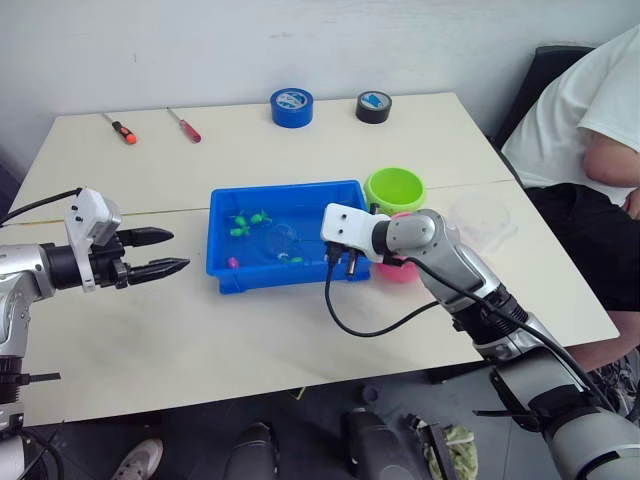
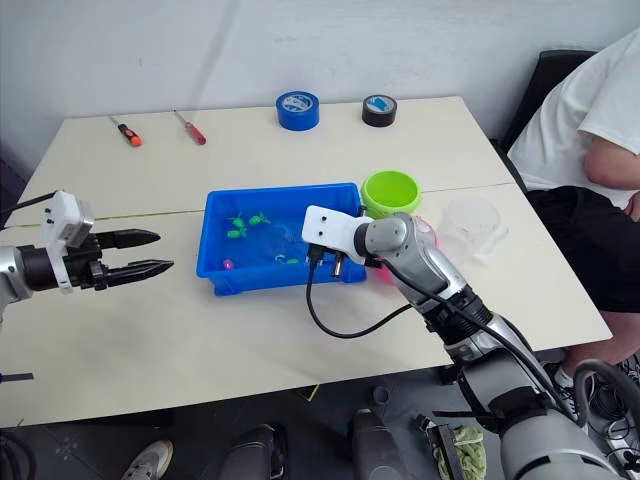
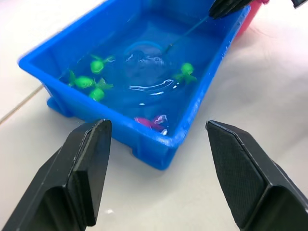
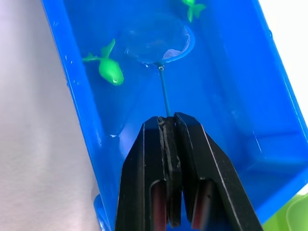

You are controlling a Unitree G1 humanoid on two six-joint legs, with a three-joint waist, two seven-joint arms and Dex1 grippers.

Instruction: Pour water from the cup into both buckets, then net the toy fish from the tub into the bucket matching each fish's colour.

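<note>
Blue-rimmed round hoop net (image 4: 158,41), thin handle pinched in right gripper (image 4: 168,126) fingers, should slide under one green plastic fish (image 4: 109,67); left gripper (image 1: 160,252) gapes, empty.

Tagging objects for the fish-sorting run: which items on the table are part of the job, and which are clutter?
In use:
blue tub
net, held by right gripper
green fish
pink fish
green bucket
pink bucket
clear cup

Lying about:
two red-handled screwdrivers
blue tape roll
black tape roll
</note>
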